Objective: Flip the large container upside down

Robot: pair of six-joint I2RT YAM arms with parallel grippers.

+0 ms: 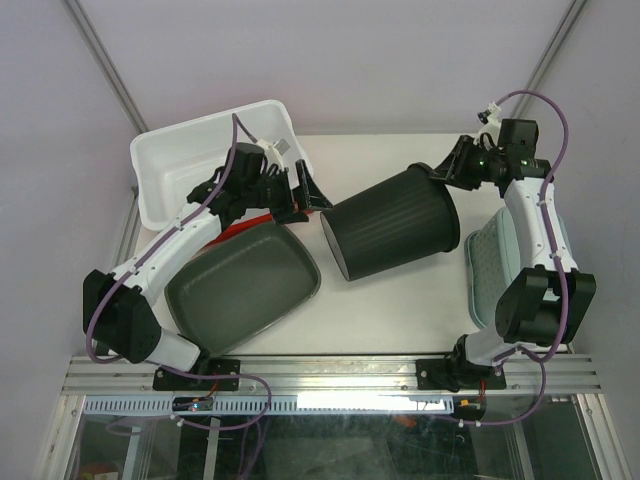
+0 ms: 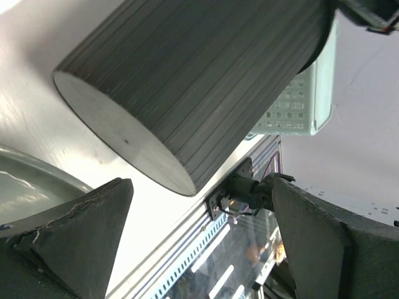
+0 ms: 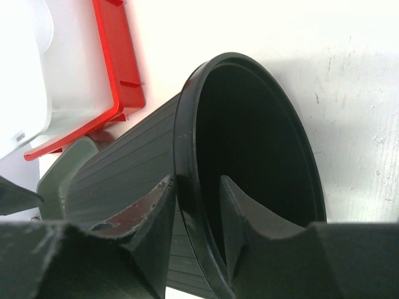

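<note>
Right gripper [image 3: 196, 187]: seen closest in its wrist view; jaws partly open, set astride the rim of the black bucket [image 3: 124, 174], one finger outside, one inside, with a slight gap on the inner side. The bucket is laid on its side at the centre of the top view, mouth to the right.
White bin [image 1: 185, 165]: placed at the upper left of the top view, opening upward, touched by neither gripper.
Left gripper [image 1: 305, 195]: held just right of the white bin, jaws spread wide, nothing held.
Red tray [image 3: 118, 68]: seen beside the white bin.
Grey-green dish [image 1: 245, 285]: lower left of centre.
Pale green basket [image 1: 485, 265]: right edge, under the right arm.
</note>
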